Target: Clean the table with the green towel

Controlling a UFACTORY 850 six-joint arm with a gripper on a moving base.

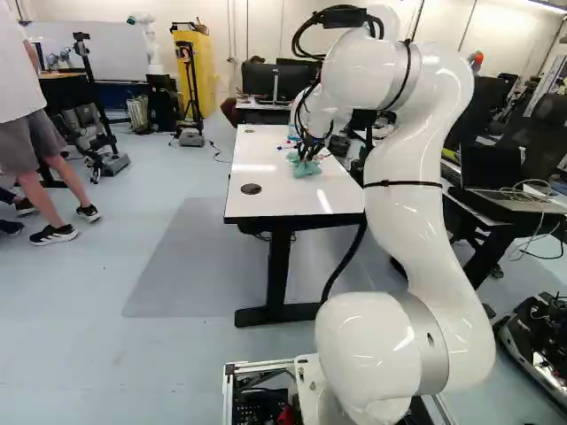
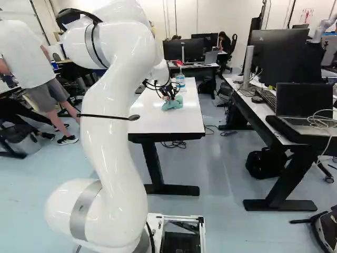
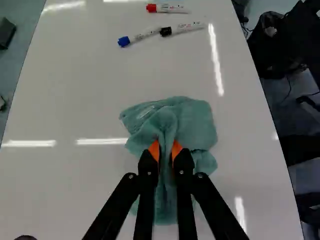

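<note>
In the right base view the black gripper (image 2: 169, 95) is low over the white table (image 2: 152, 124), at the green towel (image 2: 174, 104). The wrist view shows the gripper (image 3: 166, 150) shut on a pinched fold of the green towel (image 3: 192, 120). Its orange pads press the cloth from both sides. Crumpled cloth lies on the tabletop ahead of the fingers, and more of it shows beneath and between them. The towel's underside is hidden.
Three markers lie on the table beyond the towel: a red-capped one (image 3: 167, 8), a blue-capped one (image 3: 137, 37) and a black-capped one (image 3: 182, 28). A clear bottle (image 2: 180, 80) stands behind the gripper. A desk with a laptop (image 2: 300, 108) is to the right.
</note>
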